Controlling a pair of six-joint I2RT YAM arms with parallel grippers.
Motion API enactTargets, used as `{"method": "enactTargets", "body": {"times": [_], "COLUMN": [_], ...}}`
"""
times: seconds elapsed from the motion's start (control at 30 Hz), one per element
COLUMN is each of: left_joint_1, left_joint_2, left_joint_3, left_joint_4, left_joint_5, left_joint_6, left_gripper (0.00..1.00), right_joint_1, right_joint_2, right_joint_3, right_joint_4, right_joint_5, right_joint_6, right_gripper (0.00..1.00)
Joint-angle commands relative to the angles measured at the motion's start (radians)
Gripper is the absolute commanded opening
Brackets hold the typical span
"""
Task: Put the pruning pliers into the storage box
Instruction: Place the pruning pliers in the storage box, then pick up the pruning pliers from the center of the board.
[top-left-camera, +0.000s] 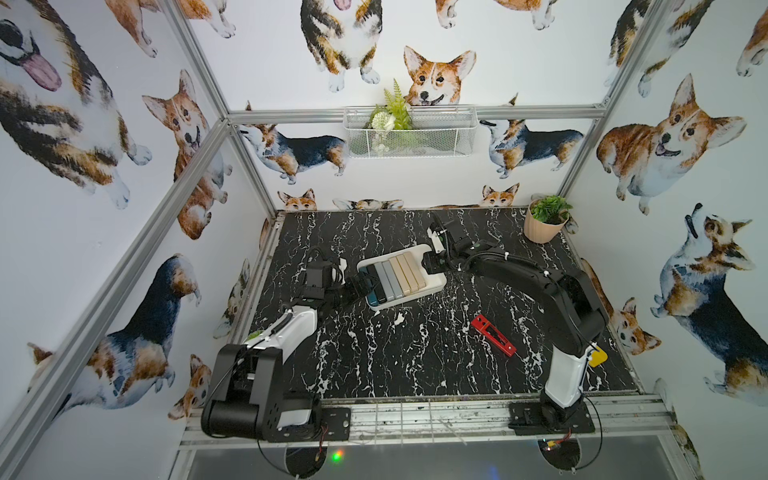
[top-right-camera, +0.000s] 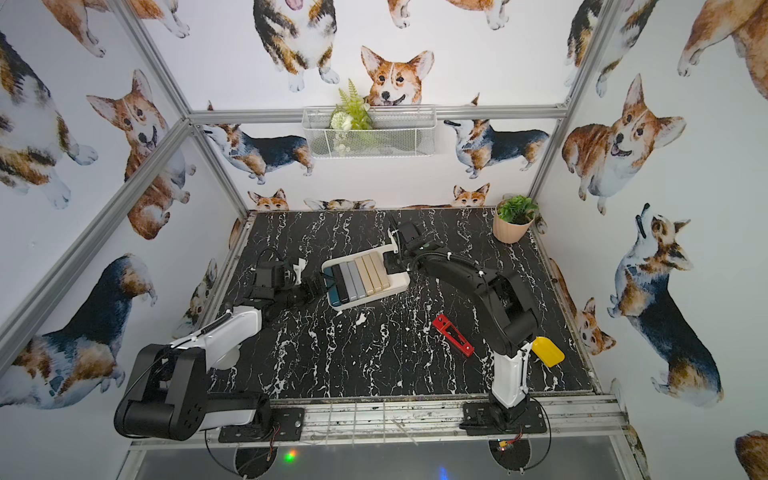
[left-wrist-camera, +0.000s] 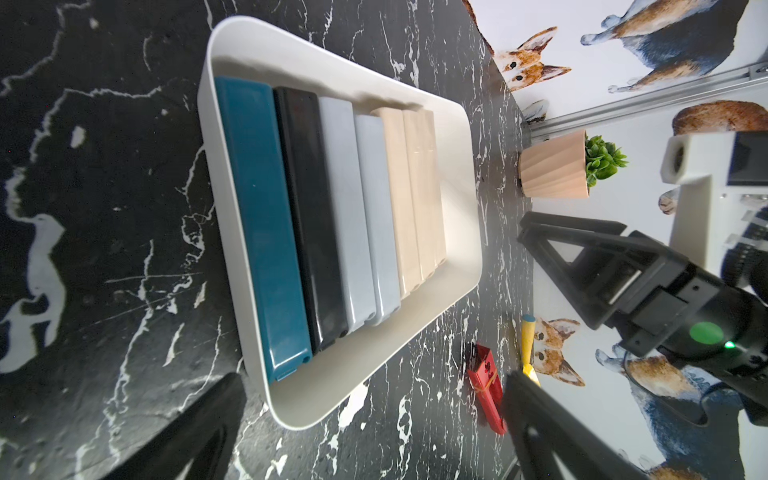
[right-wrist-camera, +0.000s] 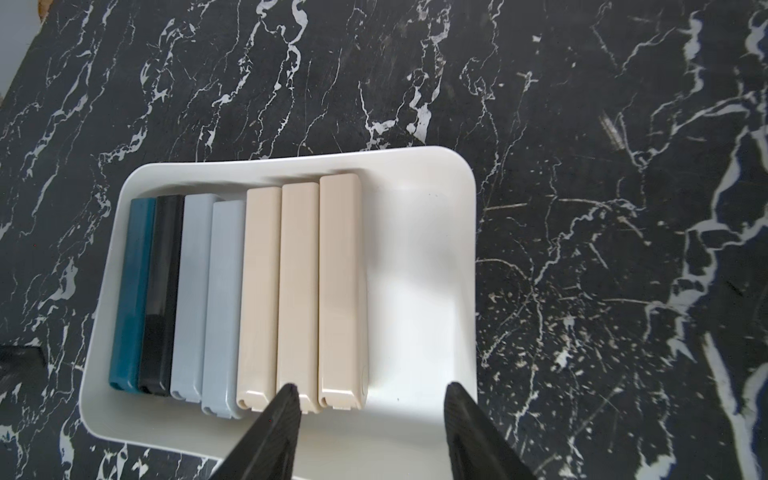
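While bars (right-wrist-camera: 259, 291) fill tray (right-wrist-camera: 419, 299), red bar (top-left-camera: 493, 335) outside

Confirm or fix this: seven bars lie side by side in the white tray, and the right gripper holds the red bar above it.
One slip: the red bar lies on the table, as both top views show; the right gripper is open and empty over the white tray. Seven bars do lie side by side in it.
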Motion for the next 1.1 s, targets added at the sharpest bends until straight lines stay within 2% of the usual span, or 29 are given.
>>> {"method": "enactTargets", "body": {"times": [0.0, 0.3, 0.6, 0.83, 1.07], "left_joint_1": [0.002, 0.002, 0.002, 0.001, 0.002], "left_joint_2": [-0.012, -0.039, -0.109, -0.153, -0.168], "left_joint_3": [-0.003, -0.005, -0.019, -0.042, -0.082], "left_joint_4": [-0.002, -0.021, -0.101, -0.135, -0.130], "left_joint_5": [0.015, 0.033, 0.040, 0.061, 0.060], "left_joint_6": [-0.005, -0.019, -0.017, -0.033, -0.040], "left_gripper": [1.00, 1.00, 1.00, 1.00, 1.00], "right_joint_1": [-0.001, -0.004, -0.010, -0.016, -0.058], "right_joint_2": [-0.049, -0.224, -0.386, -0.518, -0.683], "right_joint_3": [-0.026, -0.193, -0.347, -0.423, -0.547], "right_joint_4": [-0.051, -0.096, -0.133, -0.268, -0.307], "right_joint_5": [0.022, 0.024, 0.052, 0.174, 0.177], "right_joint_6": [-0.039, -0.096, -0.065, -0.028, 0.004], "right_gripper": [0.62, 0.78, 0.98, 1.00, 0.99]}}
